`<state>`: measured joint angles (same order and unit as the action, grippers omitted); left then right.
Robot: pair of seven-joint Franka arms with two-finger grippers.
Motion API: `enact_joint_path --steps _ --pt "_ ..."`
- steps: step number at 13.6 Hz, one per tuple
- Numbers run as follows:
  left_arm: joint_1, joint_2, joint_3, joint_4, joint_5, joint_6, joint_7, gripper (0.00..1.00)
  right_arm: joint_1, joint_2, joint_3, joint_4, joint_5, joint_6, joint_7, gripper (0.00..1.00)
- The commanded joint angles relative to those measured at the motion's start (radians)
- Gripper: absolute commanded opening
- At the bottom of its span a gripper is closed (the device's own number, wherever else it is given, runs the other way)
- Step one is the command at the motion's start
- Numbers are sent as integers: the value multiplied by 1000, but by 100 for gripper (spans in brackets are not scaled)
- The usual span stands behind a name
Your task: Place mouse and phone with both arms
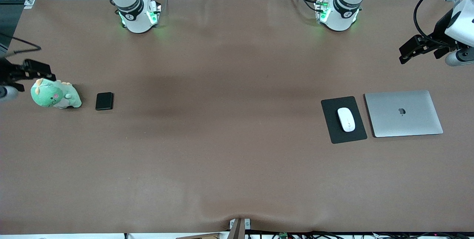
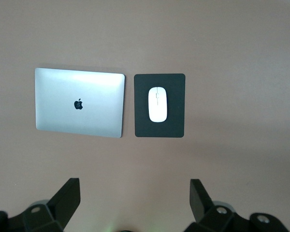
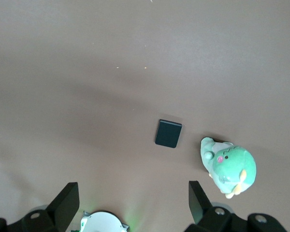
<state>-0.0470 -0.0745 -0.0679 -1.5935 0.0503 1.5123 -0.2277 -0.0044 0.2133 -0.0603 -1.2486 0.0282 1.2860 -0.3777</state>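
Both arms are shown raised above the ends of the brown worktop (image 1: 229, 165), each with its jaws spread wide and nothing between them. The left gripper (image 1: 407, 52) is held over the worktop's edge at the left arm's end, above the bare strip by the silver laptop (image 1: 403, 113). The right gripper (image 1: 35, 70) is held at the right arm's end, over the green plush toy (image 1: 55, 94).

The mouse (image 1: 346, 119) is seen lying on the black mouse pad (image 1: 343, 135), which is set just beside the closed laptop, on its side toward the right arm's end. The phone (image 1: 104, 101) lies flat on the worktop just beside the plush toy, apart from it, on its side toward the left arm's end.

In the left wrist view the laptop (image 2: 79, 102), mouse pad (image 2: 160, 128) and mouse (image 2: 158, 104) are seen from above between the spread fingers (image 2: 67, 198). In the right wrist view the phone (image 3: 168, 133) and plush toy (image 3: 229, 166) are shown, with a white, green-lit arm base (image 3: 102, 222) at the frame's edge. Only the front view shows both groups at once, well apart.
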Motion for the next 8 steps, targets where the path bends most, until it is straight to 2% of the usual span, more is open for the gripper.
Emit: enact_joint_path --steps 1,3,6,8 --pt "7 -25 -1 -2 -7 -20 18 100 7 -121 2 -139 13 36 83 100" --pt "7 -39 -4 -12 -7 -18 18 100 24 -211 7 -269 12 108 154 100" --pt "7 -54 -7 -31 -7 -14 18 100 23 -374 4 -512 10 249 157 100" --pt "6 -50 -9 -20 -9 -15 22 100 -6 -381 0 -525 15 236 158 100"
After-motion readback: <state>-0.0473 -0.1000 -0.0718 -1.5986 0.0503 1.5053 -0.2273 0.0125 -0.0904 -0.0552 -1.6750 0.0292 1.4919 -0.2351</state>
